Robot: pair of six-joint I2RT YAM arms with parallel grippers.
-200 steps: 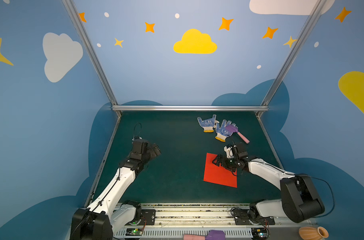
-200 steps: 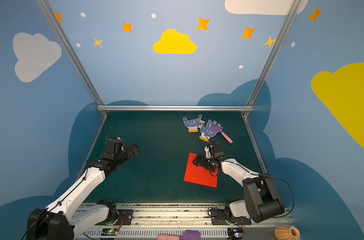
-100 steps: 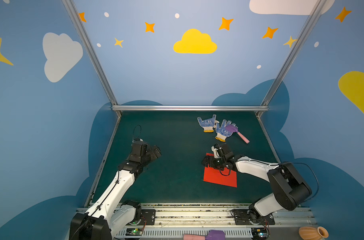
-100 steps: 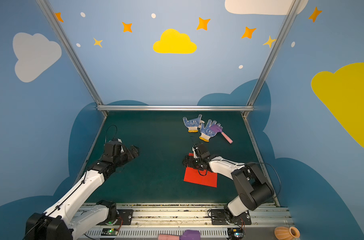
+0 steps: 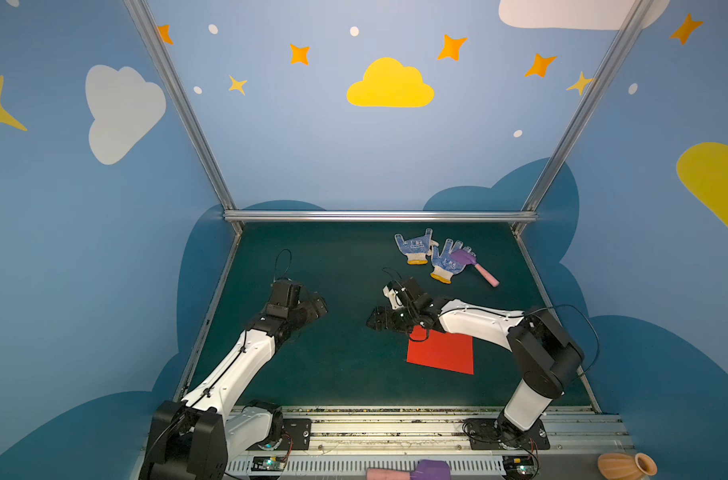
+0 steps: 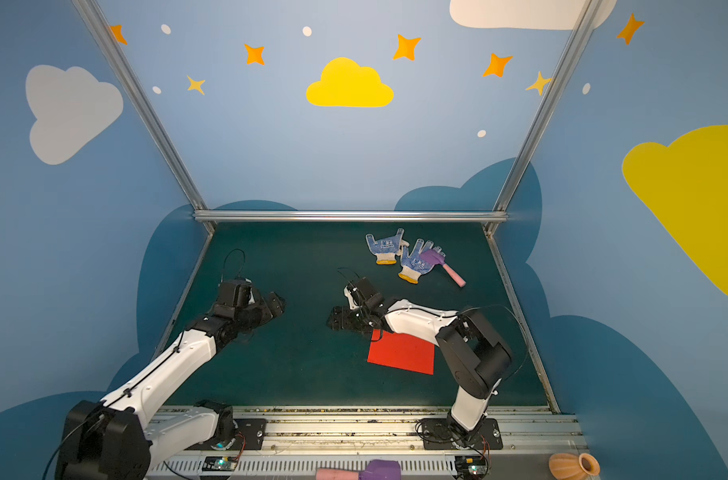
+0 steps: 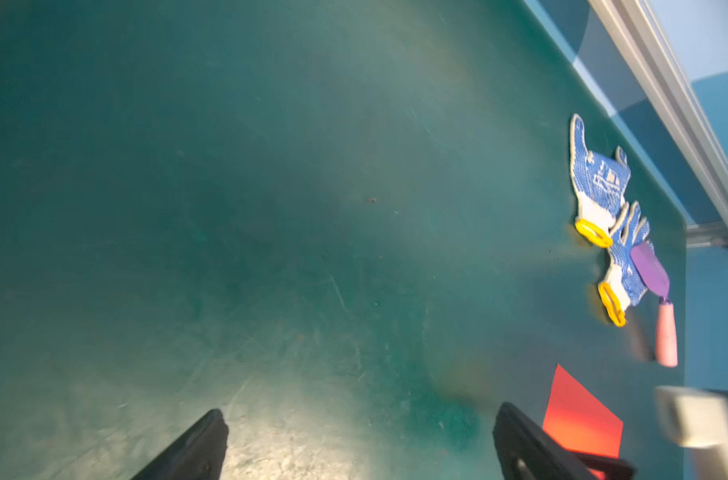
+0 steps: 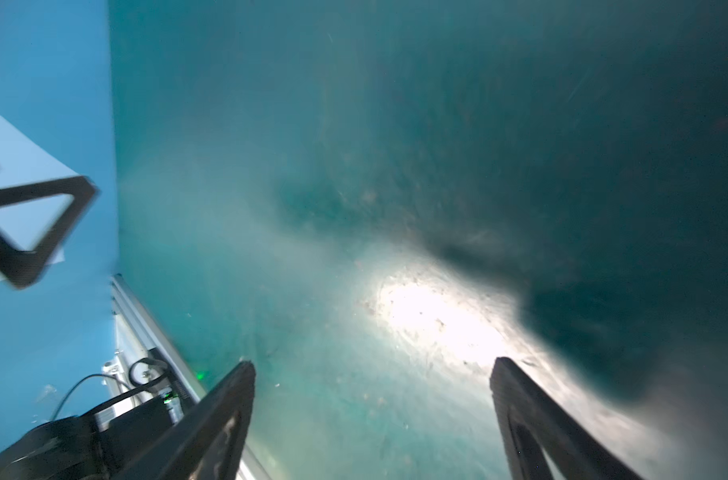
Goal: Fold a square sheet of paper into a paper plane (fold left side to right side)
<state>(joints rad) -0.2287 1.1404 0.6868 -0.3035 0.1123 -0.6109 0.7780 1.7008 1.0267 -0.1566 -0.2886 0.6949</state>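
Two grippers, both spread wide, empty: right gripper [image 5: 374, 322] over bare mat [image 5: 345, 370] just beside the square sheet of paper [image 5: 441, 352], left gripper [image 5: 318, 305] toward the mat's left edge.

No legible text; print on the gloves [image 5: 414, 249] is unreadable.

The thin bright red square sheet of paper [image 5: 441, 353] is lying smooth, flat and matt. The dark green table mat [image 7: 270, 249] under it is showing a dull, scuffed finish with fine pale scratches. The two blue-dotted white gloves [image 5: 414, 248] are looking like knitted cloth with yellow cuffs. The silver frame rail [image 5: 378, 215] is gleaming as brushed metal, and the right arm's white shell [image 5: 478, 322] is shining like smooth plastic.
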